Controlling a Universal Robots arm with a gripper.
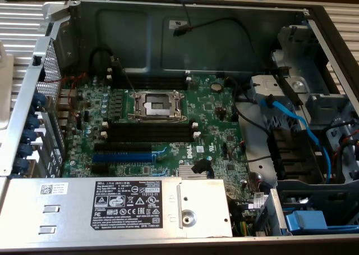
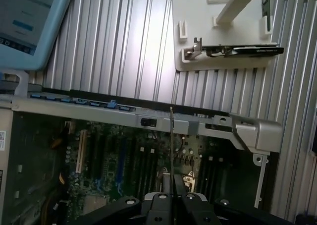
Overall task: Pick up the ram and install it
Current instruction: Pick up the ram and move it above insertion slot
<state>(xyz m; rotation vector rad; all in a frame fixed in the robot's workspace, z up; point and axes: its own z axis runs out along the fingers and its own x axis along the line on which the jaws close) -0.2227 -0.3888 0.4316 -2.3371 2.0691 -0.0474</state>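
Across the exterior view stands the open computer case [image 1: 19, 109]. Inside it lies the green motherboard [image 1: 213, 114], its long black slots [image 1: 148, 132] unfilled. My gripper [image 2: 172, 184] is clenched on the ram [image 2: 171, 136], held edge-on above the board, not yet seated.

The ram [image 2: 171, 136] stands edge-on, clamped in my gripper [image 2: 172, 189], above the motherboard [image 1: 216, 114] inside the open computer case [image 1: 185, 36]. On the board, the CPU socket [image 1: 156, 105] sits just behind the memory slots [image 1: 148, 132]; the power supply [image 1: 126, 201] lies before them, drive bays [image 1: 289, 148] at the exterior view's right. The case rests on a ribbed table [image 2: 124, 46].
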